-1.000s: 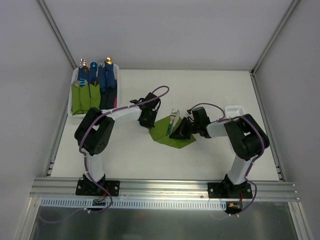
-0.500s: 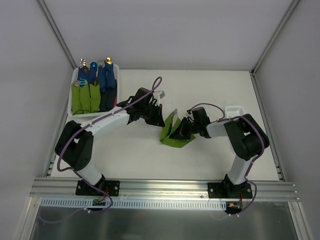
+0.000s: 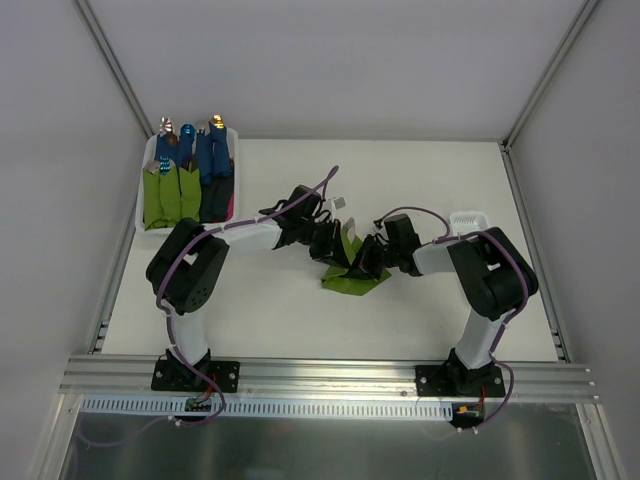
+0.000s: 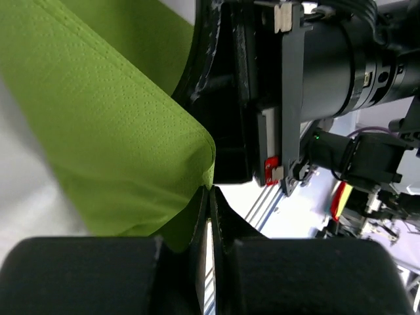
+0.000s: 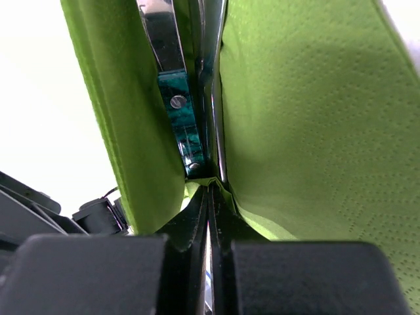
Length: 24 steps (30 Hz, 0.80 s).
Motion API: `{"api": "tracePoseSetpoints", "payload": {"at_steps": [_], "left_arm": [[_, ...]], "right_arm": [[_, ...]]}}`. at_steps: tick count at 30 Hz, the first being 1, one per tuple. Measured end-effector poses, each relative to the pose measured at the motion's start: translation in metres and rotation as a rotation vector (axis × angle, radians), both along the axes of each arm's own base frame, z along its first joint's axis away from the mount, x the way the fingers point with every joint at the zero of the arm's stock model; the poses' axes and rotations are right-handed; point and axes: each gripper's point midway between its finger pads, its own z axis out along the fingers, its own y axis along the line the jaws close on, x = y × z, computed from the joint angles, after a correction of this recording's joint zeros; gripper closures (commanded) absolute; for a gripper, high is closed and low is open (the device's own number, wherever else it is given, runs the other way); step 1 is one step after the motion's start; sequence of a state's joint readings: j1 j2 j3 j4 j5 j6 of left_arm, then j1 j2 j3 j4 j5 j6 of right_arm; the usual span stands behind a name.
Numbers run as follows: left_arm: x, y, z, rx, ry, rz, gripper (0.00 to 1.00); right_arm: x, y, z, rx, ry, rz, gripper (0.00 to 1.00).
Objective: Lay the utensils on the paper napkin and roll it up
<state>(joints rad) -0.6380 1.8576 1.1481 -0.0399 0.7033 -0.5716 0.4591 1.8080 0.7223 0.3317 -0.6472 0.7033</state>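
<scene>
Nearest, towards the middle of the table (image 3: pixel 260 310), the paper napkin (image 3: pixel 352 281) is seen folded up from the surface and caught between both arms. Its raised fold is pinched by the left gripper (image 4: pixel 209 197), whose fingers are pressed together on the green sheet. Its lower edge is nipped in the same way by the right gripper (image 5: pixel 210 189). The utensils (image 5: pixel 178 108) are enclosed between the two green flaps, teal handles and silver metal showing. Farther right, a small white basket (image 3: pixel 468 217) is partly hidden by the right arm; its contents cannot be told. At the far left, a white tray (image 3: pixel 142 214) is filled with green bundles (image 3: pixel 170 195) in front and blue bundles (image 3: pixel 212 160) behind.
</scene>
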Motion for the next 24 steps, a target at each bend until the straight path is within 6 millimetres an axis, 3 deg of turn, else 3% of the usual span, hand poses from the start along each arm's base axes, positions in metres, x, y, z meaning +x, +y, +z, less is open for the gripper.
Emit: {"api": "tracePoseSetpoints", "payload": {"at_steps": [9,17,24], "left_arm": [[0.008,-0.020,-0.011,-0.057,0.073,0.037,1.00],[0.009,-0.027,-0.024,-0.078,0.154,0.059,1.00],[0.009,-0.031,-0.030,-0.081,0.157,0.057,1.00]], "right_arm": [[0.000,-0.002,0.000,0.003,0.007,-0.001,0.98],[-0.003,-0.019,-0.003,-0.060,0.025,-0.031,0.80],[-0.015,-0.043,0.003,-0.210,0.006,-0.013,0.75]]}}
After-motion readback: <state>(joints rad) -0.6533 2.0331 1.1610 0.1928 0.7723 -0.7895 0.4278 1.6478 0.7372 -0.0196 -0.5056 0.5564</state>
